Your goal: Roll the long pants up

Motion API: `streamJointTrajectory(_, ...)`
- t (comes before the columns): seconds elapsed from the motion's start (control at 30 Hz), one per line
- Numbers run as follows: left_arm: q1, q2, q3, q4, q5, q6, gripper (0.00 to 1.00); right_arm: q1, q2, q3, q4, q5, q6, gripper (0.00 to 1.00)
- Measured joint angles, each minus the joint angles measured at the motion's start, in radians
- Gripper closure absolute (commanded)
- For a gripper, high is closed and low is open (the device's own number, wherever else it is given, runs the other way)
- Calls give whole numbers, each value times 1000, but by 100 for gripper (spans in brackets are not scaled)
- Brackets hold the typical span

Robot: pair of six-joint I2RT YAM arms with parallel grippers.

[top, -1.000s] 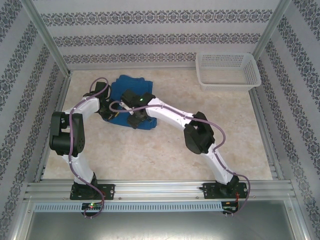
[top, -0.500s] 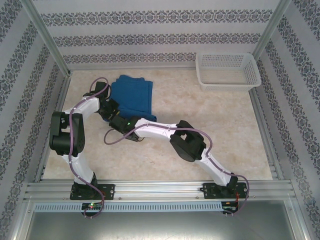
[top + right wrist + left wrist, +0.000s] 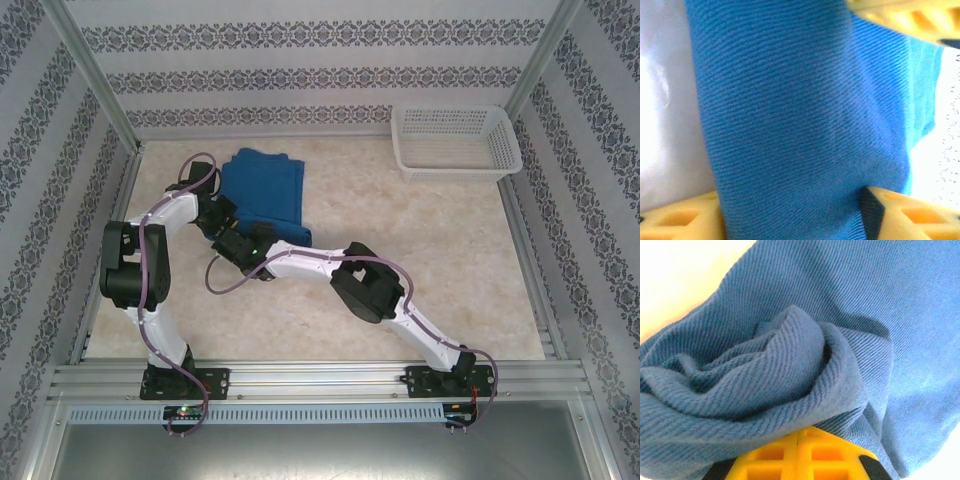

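The long pants (image 3: pixel 265 190) lie folded as a royal-blue pad at the back left of the table. My left gripper (image 3: pixel 215 213) sits at their left near edge. In the left wrist view its yellow fingers (image 3: pixel 799 432) are shut, with bunched blue fabric (image 3: pixel 790 365) gathered over the tips. My right gripper (image 3: pixel 238 247) is low at the pants' near left corner, just in front of the left one. In the right wrist view it (image 3: pixel 790 210) is open, and a thick blue fold (image 3: pixel 800 125) fills the gap between its yellow fingers (image 3: pixel 685 217).
A white mesh basket (image 3: pixel 455 168) stands at the back right. Patterned walls and metal posts close in the back and sides. The right arm's elbow (image 3: pixel 365 285) stretches across the middle of the beige table (image 3: pixel 430 260).
My right arm has swung from above the pants down to their near left corner, uncovering the fabric, and its jaws have narrowed a little. The left gripper has stayed where it was.
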Motion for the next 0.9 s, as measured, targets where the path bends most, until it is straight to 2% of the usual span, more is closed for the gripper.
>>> streamJointTrajectory(0.03,3,1,2,5,-5,5,100,-4,16,22,-3,-3,-3,86)
streamJointTrajectory(0.07,7,3,5,12,-11,8,100,-10,33,43,-6,-11,-2,100)
streamJointTrajectory(0.23,14,3,15,18,-17,12,100,-38,42,64,-10,-41,8,100)
streamJointTrajectory(0.4,13,3,24,9,3,13,100,-59,10,64,-75,-133,44,100)
streamJointTrajectory(0.7,6,6,100,-114,62,49,100,-84,-76,174,-411,-421,213,100)
streamJointTrajectory(0.9,18,7,142,-133,52,70,100,-87,-129,244,-653,-647,278,100)
